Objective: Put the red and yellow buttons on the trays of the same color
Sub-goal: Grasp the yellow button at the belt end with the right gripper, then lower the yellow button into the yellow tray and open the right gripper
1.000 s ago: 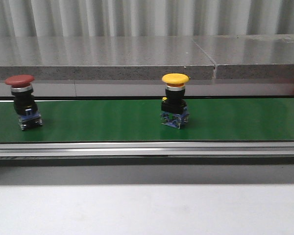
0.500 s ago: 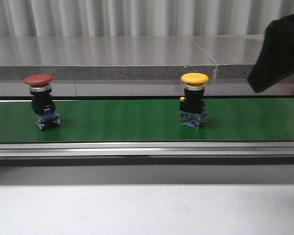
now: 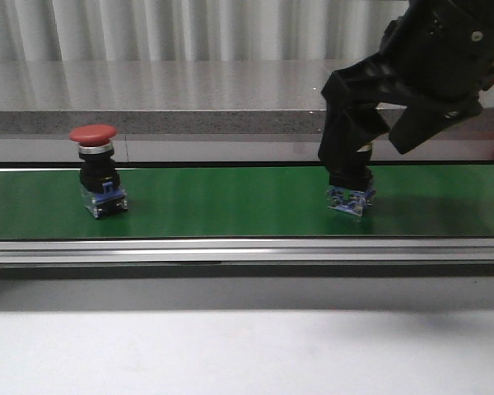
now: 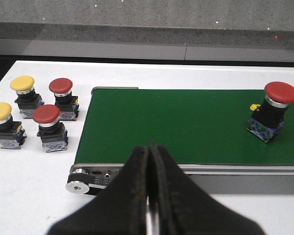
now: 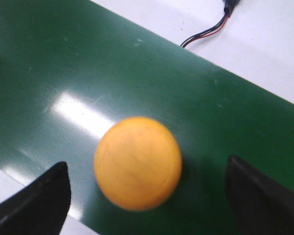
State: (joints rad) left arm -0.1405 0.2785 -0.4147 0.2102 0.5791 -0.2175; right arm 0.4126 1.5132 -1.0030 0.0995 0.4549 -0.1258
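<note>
On the green conveyor belt (image 3: 214, 202), the red button (image 3: 97, 169) is standing at nine o'clock, well apart from the yellow button (image 5: 137, 162) at three o'clock, with bare belt lying open between them and the metal rail (image 3: 230, 249) running along the near edge. The right gripper (image 3: 370, 136) is hanging over the yellow button, fingers (image 5: 36, 203) spread wide on either side, touching nothing. The left gripper (image 4: 148, 196) is hovering with fingers pressed together, holding nothing, near four spare buttons (image 4: 36, 112) sitting off the belt's end.
</note>
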